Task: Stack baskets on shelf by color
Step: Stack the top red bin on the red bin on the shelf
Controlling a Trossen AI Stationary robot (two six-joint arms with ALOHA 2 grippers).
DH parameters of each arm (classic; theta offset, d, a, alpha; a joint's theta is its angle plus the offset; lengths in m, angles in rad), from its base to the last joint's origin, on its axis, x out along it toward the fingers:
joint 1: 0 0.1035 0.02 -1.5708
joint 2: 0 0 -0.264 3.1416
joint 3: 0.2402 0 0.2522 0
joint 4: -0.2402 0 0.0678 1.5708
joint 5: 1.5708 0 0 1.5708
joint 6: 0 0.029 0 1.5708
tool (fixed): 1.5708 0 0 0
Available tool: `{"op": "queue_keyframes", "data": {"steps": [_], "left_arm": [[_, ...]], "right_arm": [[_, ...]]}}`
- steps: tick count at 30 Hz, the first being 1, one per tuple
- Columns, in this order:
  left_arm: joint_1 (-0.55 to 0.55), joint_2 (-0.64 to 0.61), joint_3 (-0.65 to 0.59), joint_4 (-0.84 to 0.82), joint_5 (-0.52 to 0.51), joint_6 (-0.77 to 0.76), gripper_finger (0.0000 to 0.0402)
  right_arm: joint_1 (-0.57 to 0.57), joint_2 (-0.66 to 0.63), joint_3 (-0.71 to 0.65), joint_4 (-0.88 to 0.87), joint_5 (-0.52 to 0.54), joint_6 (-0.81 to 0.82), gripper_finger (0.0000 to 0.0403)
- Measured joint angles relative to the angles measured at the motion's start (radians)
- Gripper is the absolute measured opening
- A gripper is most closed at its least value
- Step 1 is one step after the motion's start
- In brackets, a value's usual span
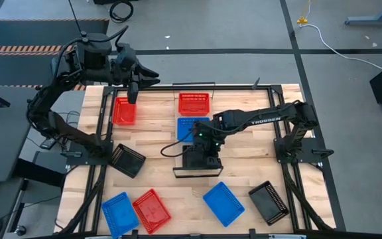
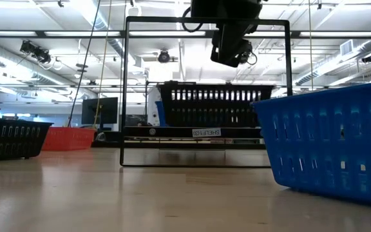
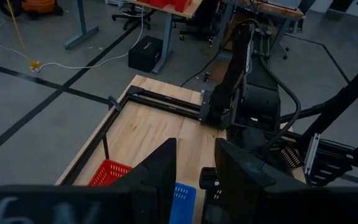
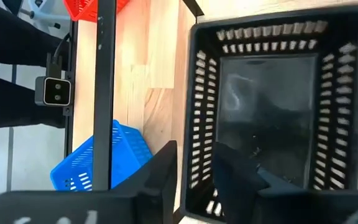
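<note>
Nearest the low camera, a blue basket (image 2: 330, 145) filled the right foreground, and at the tabletop's (image 1: 244, 143) front edge lay a second blue basket (image 1: 119, 213) touching a red basket (image 1: 151, 210), with a black basket (image 1: 268, 202) off to the right. Another black basket (image 1: 127, 160) sat tilted by the left arm's base. Mid-table, the right hand (image 1: 201, 158) hung over a black basket (image 4: 278, 99) resting on the shelf (image 2: 195, 133), which stood on a thin black frame. In the right wrist view its fingers (image 4: 157, 177) straddled that basket's near wall with a narrow gap between them; whether they truly clenched the wall could not be told. Just beyond it, a blue basket (image 1: 191, 127) lay on the shelf, and past that a red basket (image 1: 193, 103) sat at the far edge. Farther left, the left hand (image 1: 132, 91) hovered above another red basket (image 1: 124, 111), its fingers (image 3: 157, 171) released and parted around nothing.
</note>
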Motion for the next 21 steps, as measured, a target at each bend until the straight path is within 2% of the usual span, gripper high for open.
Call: {"op": "queue_keyframes", "data": {"steps": [5, 12, 19, 21], "left_arm": [[0.0, 0.0, 0.0, 0.0, 0.0, -0.001, 0.0116], [0.0, 0.0, 0.0, -0.005, 0.0, -0.001, 0.0116], [0.0, 0.0, 0.0, -0.005, 0.0, -0.001, 0.0116], [0.0, 0.0, 0.0, -0.005, 0.0, -0.002, 0.0116]], "right_arm": [[-0.003, -0.003, 0.0, -0.015, -0.002, 0.03, 0.0123], [-0.041, -0.07, -0.001, -0.152, 0.007, 0.093, 0.0122], [-0.091, -0.178, -0.01, -0.31, 0.152, 0.227, 0.0122], [-0.102, -0.189, -0.043, -0.328, 0.159, 0.237, 0.0122]]}}
